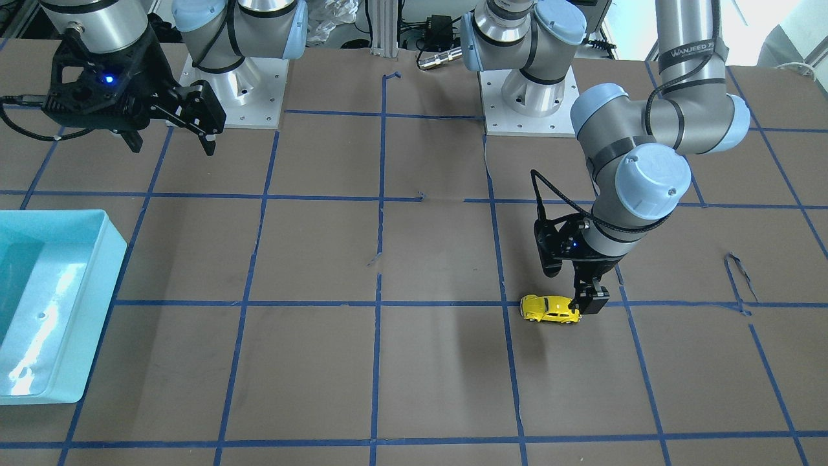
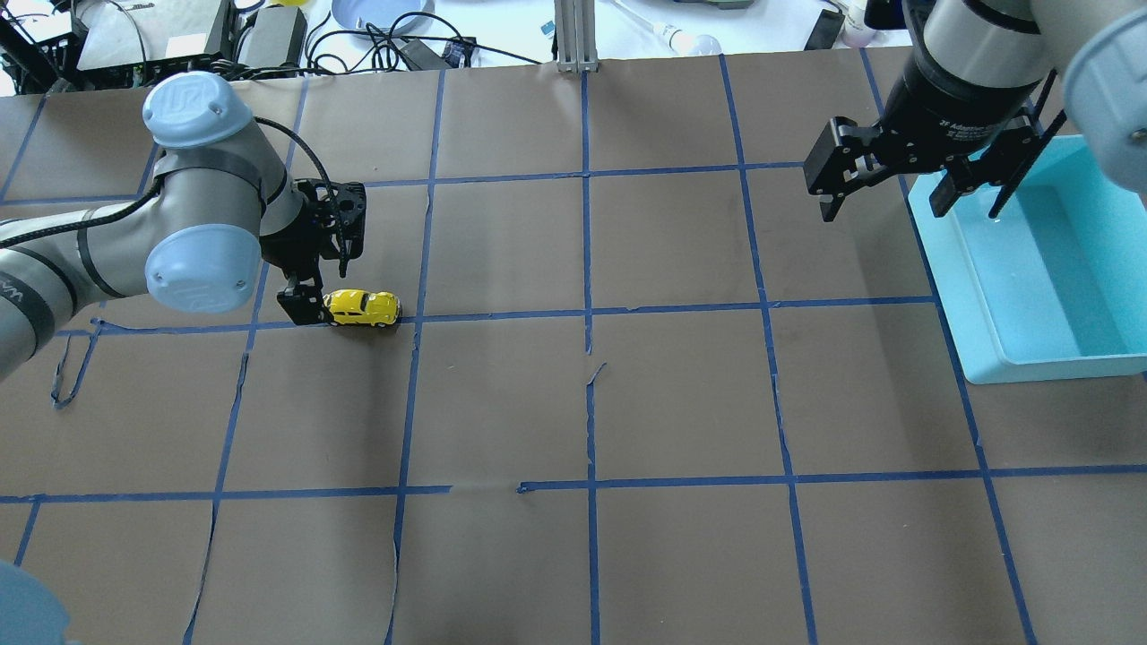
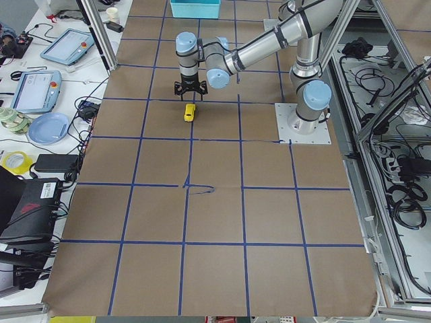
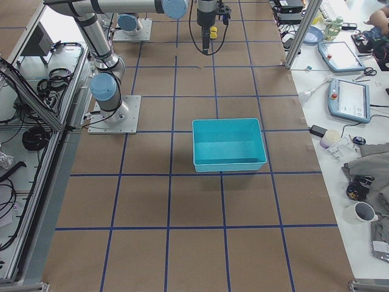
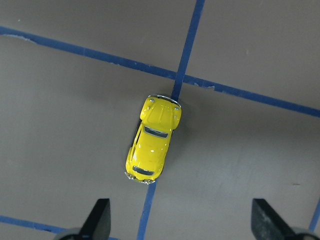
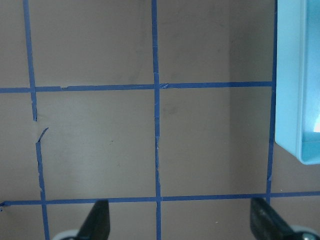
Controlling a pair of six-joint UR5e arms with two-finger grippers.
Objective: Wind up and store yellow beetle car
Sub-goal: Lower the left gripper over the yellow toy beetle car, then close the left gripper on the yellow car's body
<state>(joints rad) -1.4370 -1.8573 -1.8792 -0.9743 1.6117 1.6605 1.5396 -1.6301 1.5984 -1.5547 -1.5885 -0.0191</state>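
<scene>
Plainly, the yellow beetle car sits on a tape line at the overhead view's left; the left gripper, spread, hangs just beside it, probably aligning a grasp.

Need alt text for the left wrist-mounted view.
A yellow beetle car sits on a blue tape line on the brown table cover, untouched. The left end effector hangs open above, its fingertips at the bottom edge.
</scene>
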